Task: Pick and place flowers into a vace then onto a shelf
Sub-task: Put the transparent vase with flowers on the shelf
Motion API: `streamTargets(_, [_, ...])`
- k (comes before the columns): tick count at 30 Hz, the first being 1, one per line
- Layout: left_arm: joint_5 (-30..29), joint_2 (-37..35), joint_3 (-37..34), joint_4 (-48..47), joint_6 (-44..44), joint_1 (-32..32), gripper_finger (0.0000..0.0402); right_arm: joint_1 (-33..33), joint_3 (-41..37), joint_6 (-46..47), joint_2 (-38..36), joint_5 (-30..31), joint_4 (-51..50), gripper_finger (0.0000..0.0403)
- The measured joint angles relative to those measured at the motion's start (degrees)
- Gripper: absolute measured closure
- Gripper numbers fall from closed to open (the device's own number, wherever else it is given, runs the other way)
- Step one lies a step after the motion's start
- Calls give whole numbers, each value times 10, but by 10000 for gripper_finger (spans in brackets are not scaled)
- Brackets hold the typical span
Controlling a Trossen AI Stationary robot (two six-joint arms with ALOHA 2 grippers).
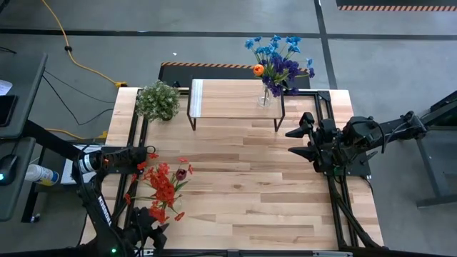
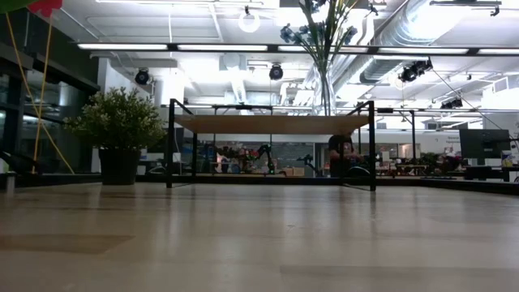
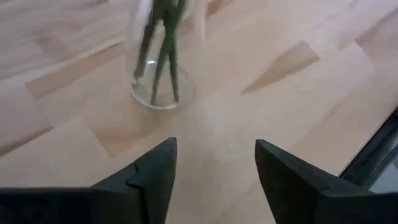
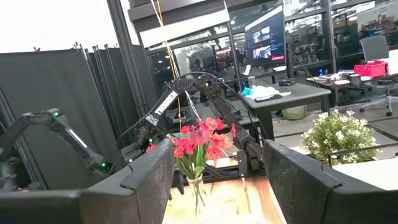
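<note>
Red flowers (image 1: pixel 163 187) stand in a clear glass vase (image 3: pixel 155 81) whose base rests on the table near its left near corner; the right wrist view shows the bunch (image 4: pixel 200 142) upright. My left gripper (image 3: pixel 214 155) is open just short of this vase, with nothing between its fingers; in the high view it (image 1: pixel 148 223) sits beside the blooms. A second glass vase (image 1: pixel 265 96) with blue and purple flowers and an orange tulip (image 1: pixel 258 70) stands on the right end of the shelf (image 1: pixel 228 98). My right gripper (image 1: pixel 298 135) waits open at the table's right.
A bushy potted plant (image 1: pixel 158 101) stands at the far left, beside the shelf's left end. The shelf's black legs (image 2: pixel 170 144) leave a gap under its plank. Bare wood stretches across the table's middle (image 1: pixel 243 178). Black frame rails (image 1: pixel 335 193) run along both sides.
</note>
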Motion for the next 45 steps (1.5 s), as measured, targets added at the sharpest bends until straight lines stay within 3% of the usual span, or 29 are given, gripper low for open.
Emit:
streamTargets(6, [-44, 0, -7, -4, -20, -2, 133, 0, 0, 11, 0, -2, 0, 167])
streamTargets(16, [-121, 0, -7, -57, -3, -1, 147, 0, 0, 11, 0, -4, 2, 167])
streamTargets(32, [-151, 0, -44, -91, -3, 0, 148, 0, 0, 10, 0, -4, 5, 167])
streamTargets(45, [-139, 0, -54, -102, -8, 2, 157, 0, 0, 10, 0, -4, 4, 167])
